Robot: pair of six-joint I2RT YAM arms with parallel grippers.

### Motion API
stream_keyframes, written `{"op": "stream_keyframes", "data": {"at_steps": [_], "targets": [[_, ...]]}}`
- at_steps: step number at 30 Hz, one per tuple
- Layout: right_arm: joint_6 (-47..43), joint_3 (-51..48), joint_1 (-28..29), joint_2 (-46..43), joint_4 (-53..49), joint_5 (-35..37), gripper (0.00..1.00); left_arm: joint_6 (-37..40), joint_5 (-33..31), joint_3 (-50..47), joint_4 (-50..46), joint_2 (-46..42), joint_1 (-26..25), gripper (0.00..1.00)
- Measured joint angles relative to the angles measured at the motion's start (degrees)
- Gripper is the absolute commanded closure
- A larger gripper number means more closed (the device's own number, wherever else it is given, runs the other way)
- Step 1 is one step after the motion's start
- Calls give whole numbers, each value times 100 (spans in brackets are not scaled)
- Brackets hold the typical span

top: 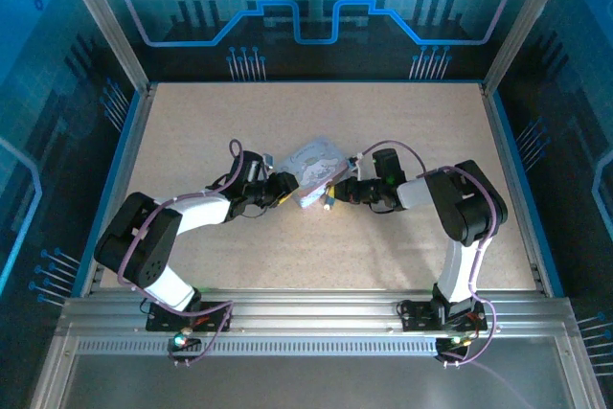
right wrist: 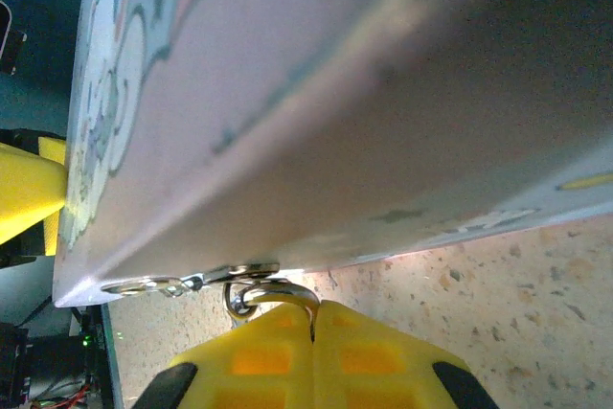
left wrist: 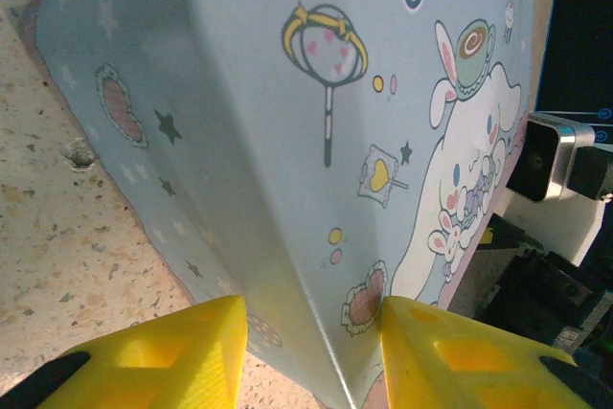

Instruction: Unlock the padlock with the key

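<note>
A pale lilac-grey tin box (top: 314,168) with a cartoon lid lies mid-table between both arms. My left gripper (top: 285,189) is shut on its near corner; in the left wrist view the yellow fingers (left wrist: 206,342) press the box (left wrist: 287,141) from both sides. My right gripper (top: 331,195) meets the box's right end. In the right wrist view it (right wrist: 313,318) is shut, and the padlock's silvery shackle (right wrist: 273,292) loops through the box's hasp (right wrist: 251,271) and runs into the seam between the fingers. The padlock's blue body shows by the right fingertips in the top view. The key is not distinguishable.
A thin silvery ring (right wrist: 144,285) hangs by the hasp to the left. Speckled tabletop (top: 239,122) surrounds the box, bounded by blue-edged walls (top: 134,141). The right arm's camera housing (left wrist: 551,155) looms just past the box's far edge.
</note>
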Motion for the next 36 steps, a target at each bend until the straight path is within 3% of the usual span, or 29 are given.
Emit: {"op": "stream_keyframes", "data": {"at_steps": [36], "targets": [[846,-426,-310,-446,612,289,100,-2,2,-9,11,2,-11,56]]}}
